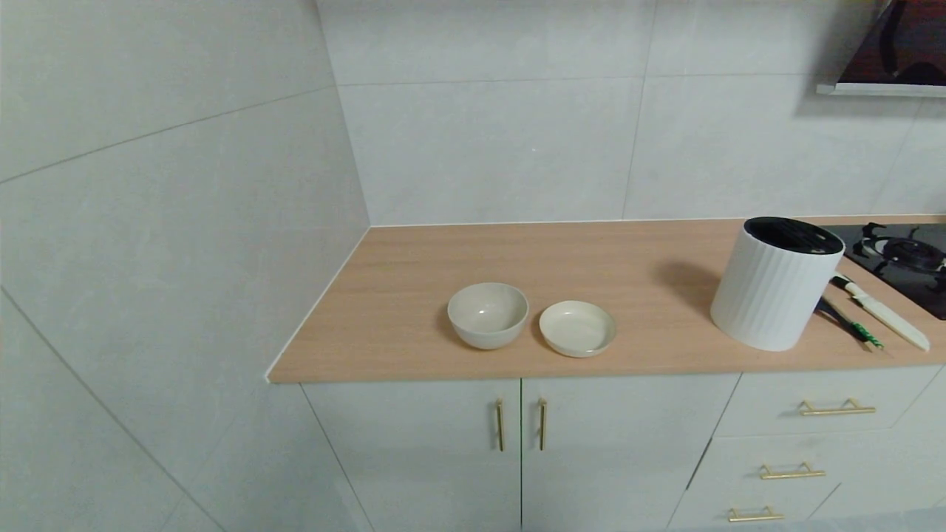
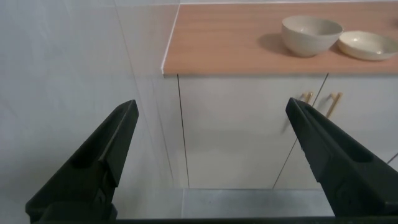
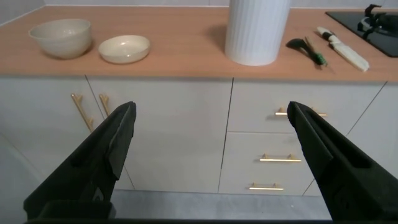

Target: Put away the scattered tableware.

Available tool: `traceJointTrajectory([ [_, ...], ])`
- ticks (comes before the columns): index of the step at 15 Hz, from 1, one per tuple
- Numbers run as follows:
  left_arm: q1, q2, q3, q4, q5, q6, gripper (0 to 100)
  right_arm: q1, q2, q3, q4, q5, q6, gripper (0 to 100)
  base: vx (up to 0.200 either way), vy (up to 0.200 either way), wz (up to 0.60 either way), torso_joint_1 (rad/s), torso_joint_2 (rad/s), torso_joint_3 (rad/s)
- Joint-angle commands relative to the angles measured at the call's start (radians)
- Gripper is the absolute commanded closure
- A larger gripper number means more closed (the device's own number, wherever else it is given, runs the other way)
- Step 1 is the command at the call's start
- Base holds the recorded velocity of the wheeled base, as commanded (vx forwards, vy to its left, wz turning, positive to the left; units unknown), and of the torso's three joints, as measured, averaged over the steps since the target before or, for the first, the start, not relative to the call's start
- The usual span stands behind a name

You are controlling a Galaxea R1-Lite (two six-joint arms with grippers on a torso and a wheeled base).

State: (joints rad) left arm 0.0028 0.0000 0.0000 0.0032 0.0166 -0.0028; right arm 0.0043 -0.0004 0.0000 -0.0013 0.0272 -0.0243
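A cream bowl (image 1: 488,313) (image 2: 311,34) (image 3: 61,36) and a shallow cream dish (image 1: 577,327) (image 2: 367,45) (image 3: 124,48) sit side by side near the front edge of the wooden counter (image 1: 591,258). To the right stands a tall white ribbed holder (image 1: 776,283) (image 3: 257,30) with a black top. Beside it lie dark chopsticks with green ends (image 1: 850,324) (image 3: 309,49) and a white knife (image 1: 883,312) (image 3: 342,48). My left gripper (image 2: 211,155) is open, low in front of the cabinet, below the counter's left corner. My right gripper (image 3: 211,155) is open too, low before the drawers.
A tiled wall (image 1: 170,244) closes the counter's left side. A gas hob (image 1: 905,262) is at the far right under a range hood (image 1: 890,52). Below are double cabinet doors with gold handles (image 1: 521,425) and drawers (image 1: 835,408).
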Motion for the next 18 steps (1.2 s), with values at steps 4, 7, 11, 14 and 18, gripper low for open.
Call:
traceJointTrajectory([
  [4,0.0,0.0,0.0,0.0,0.0,0.0,0,0.0,0.0,0.0,0.0,0.0,0.0,0,0.0,0.0,0.0,-0.22,0.49,0.264],
  [7,0.0,0.0,0.0,0.0,0.0,0.0,0,0.0,0.0,0.0,0.0,0.0,0.0,0,0.0,0.0,0.0,-0.25,0.56,0.3],
  [11,0.0,0.0,0.0,0.0,0.0,0.0,0,0.0,0.0,0.0,0.0,0.0,0.0,0,0.0,0.0,0.0,-0.234,0.53,0.294],
  [14,0.0,0.0,0.0,0.0,0.0,0.0,0,0.0,0.0,0.0,0.0,0.0,0.0,0,0.0,0.0,0.0,-0.222,0.51,0.29],
  [18,0.0,0.0,0.0,0.0,0.0,0.0,0,0.0,0.0,0.0,0.0,0.0,0.0,0,0.0,0.0,0.0,-0.205,0.5,0.283],
])
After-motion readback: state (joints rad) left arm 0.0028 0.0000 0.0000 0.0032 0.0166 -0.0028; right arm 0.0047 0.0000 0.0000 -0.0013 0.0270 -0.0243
